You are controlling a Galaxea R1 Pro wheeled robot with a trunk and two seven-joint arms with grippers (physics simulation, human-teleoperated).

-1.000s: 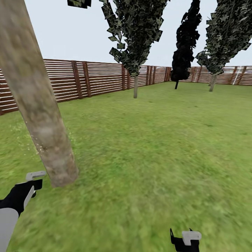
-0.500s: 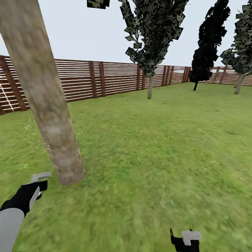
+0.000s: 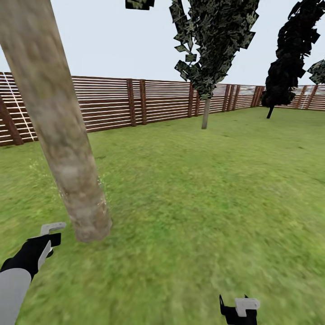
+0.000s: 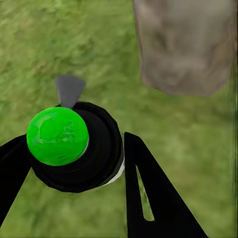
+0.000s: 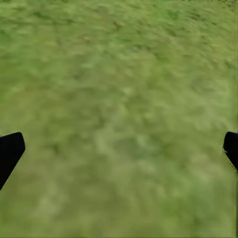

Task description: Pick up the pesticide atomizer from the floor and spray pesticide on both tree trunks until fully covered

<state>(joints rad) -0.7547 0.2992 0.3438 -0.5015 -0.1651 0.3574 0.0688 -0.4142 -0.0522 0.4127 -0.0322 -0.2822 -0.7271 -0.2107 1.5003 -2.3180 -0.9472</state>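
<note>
**Observer:** Grass everywhere, and that slatted fence [image 3: 113, 101] behind. Where are you standing?

**Operator:** I'm sitting on the lawn [image 3: 203, 194] right beside the nearest tree trunk [image 3: 58, 131]. It's rising thick and branchless out of the grass, grey-brown with pale mottling. A second tree [image 3: 212, 45] is standing back by the fence line, leaf clumps high up, and a narrow black one [image 3: 289, 58] is standing farther to the right; that one isn't my target.

**Observer:** And the atomizer?

**Operator:** I'm carrying it in the left gripper [image 4: 74, 168]. The jaws are pinching the pesticide atomizer [image 4: 74, 148] from both sides. Through the left wrist camera I'm looking down on its round black body with a bright green cap [image 4: 57, 135], and a small grey nozzle [image 4: 69, 90] is poking out ahead toward the trunk base [image 4: 186, 47].

**Observer:** Why hold it so low?

**Operator:** My guess is that I'm keeping the nozzle level with the foot of the trunk, near but not touching, so the spray lands on bark and not grass. From the head camera, the left gripper [image 3: 47, 234] is sitting just beside the base.

**Observer:** The other arm?

**Operator:** The right gripper [image 5: 119, 148] is hanging over bare grass, jaws spread wide, holding nothing. I'm keeping it out of the way, I'd say.

**Observer:** Is the trunk covered?

**Operator:** I can't tell; I'm seeing no clear residue.
</note>
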